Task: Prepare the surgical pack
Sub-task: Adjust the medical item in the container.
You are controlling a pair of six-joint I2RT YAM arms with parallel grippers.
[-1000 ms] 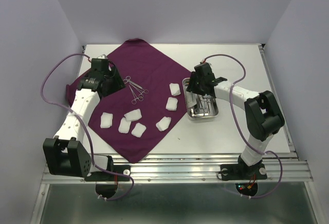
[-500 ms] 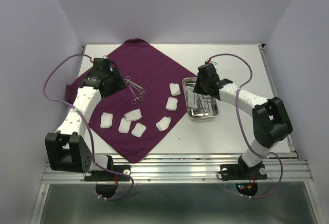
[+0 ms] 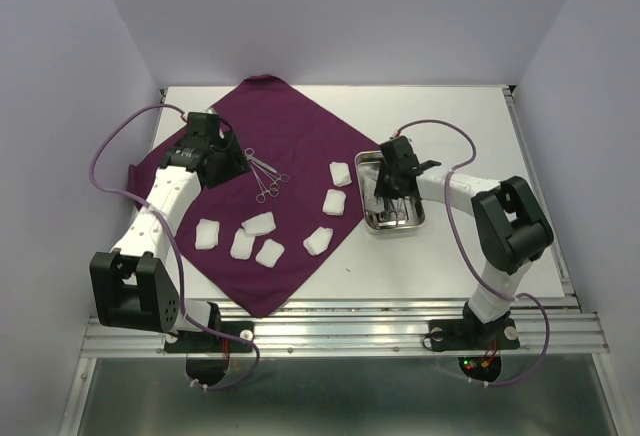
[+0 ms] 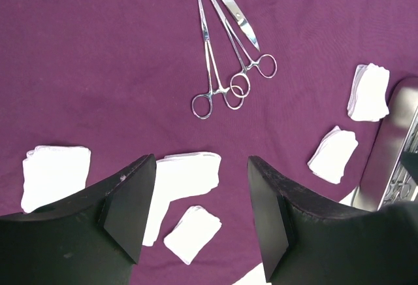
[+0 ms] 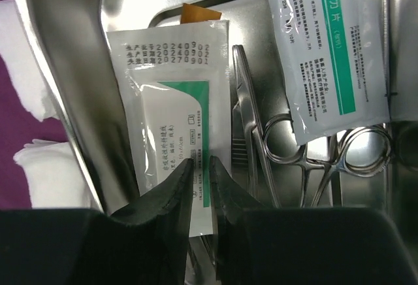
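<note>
White table point(image 3: 470, 116) is carrying the purple cloth point(image 3: 290, 126), with 7 gauze pads point(image 3: 258, 224) and metal instruments point(image 4: 222, 69) lying on it. Left gripper point(image 4: 200, 167) is hovering above them, fingers wide. Right gripper point(image 5: 199, 167) is hanging with its fingers nearly together at a sealed packet point(image 5: 176, 102) in the steel tray point(image 5: 59, 69), which is sitting beside the cloth; I cannot tell whether it is gripping the packet.

Robot lab test cell. Plain pale walls point(image 3: 330, 16) box in a white table point(image 3: 460, 116) on three sides. Aluminium rail point(image 3: 340, 331) runs along the near edge, with the left arm point(image 3: 158, 211) and right arm point(image 3: 460, 188) bolted on it. Purple cables point(image 3: 100, 156) loop off both arms, and a small board with lit LEDs point(image 3: 478, 363) sits under the right base. Staged medical props: dark purple cloth point(image 3: 300, 126), steel tray point(image 3: 415, 224), gauze pads point(image 3: 259, 223), clamps point(image 3: 265, 176) on the cloth, sealed printed packets point(image 5: 176, 115) in the tray.
</note>
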